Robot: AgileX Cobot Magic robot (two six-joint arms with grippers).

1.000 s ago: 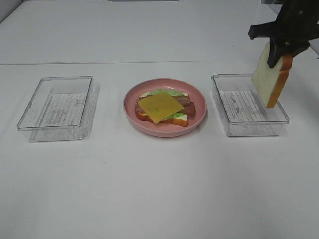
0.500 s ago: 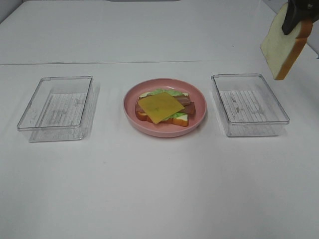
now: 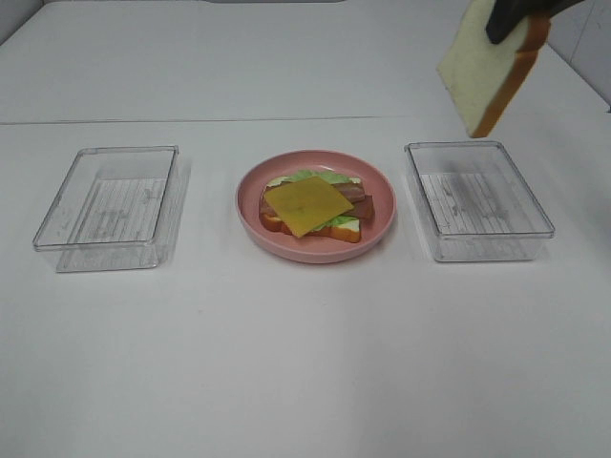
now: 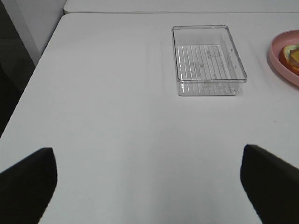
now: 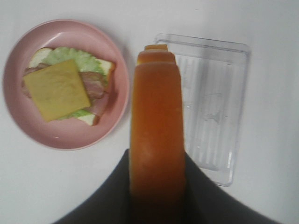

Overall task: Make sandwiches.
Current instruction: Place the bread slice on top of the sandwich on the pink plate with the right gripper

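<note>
We've got the right gripper (image 5: 156, 186) clamped on the bread slice (image 3: 489, 65) by its crust, high above the right tray; looks light and squashy, so edge grip fine. Left gripper (image 4: 149, 184) spread wide, holding nothing.

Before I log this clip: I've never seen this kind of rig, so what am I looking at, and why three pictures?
It is a robot with two arms, each ending in a gripper. One camera looks down from high up; the other two sit on the wrists. On the white table stands a pink plate with an open sandwich: bread, lettuce, bacon strips and a cheese square on top. A clear plastic tray lies on each side, the left tray and the right tray. The right gripper holds the second bread slice in the air above the right tray. The left gripper is open, holding nothing.
</note>
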